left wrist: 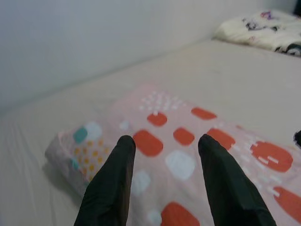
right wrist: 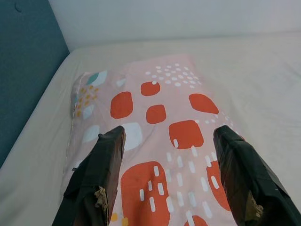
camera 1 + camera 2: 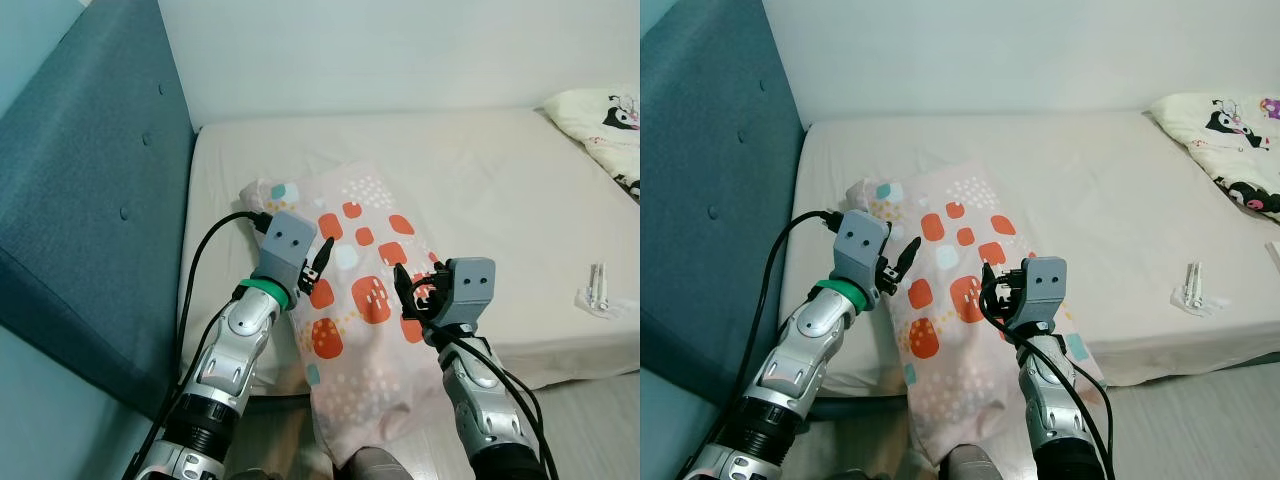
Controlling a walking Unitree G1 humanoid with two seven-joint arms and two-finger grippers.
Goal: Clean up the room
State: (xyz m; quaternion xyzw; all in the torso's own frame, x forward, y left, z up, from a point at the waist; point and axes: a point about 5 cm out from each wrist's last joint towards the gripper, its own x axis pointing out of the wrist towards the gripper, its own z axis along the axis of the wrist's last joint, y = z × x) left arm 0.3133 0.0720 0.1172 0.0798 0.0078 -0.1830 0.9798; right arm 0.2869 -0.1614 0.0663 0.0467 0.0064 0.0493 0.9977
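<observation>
A pink pillow (image 3: 355, 290) with orange, white and teal patches lies on the cream mattress (image 3: 500, 190), its near end hanging over the bed's front edge. My left gripper (image 3: 318, 268) is open just above the pillow's left side. My right gripper (image 3: 410, 290) is open over its right side, fingers spread wide. In the left wrist view the black fingers (image 1: 113, 188) frame the pillow (image 1: 174, 141). In the right wrist view the fingers (image 2: 99, 174) straddle the pillow (image 2: 155, 117). Nothing is held.
A teal padded headboard (image 3: 90, 190) runs along the left. A white patterned pillow (image 3: 600, 125) lies at the bed's far right. A small white wrapper (image 3: 598, 293) sits near the bed's right front edge. A pale wall (image 3: 400, 50) stands behind.
</observation>
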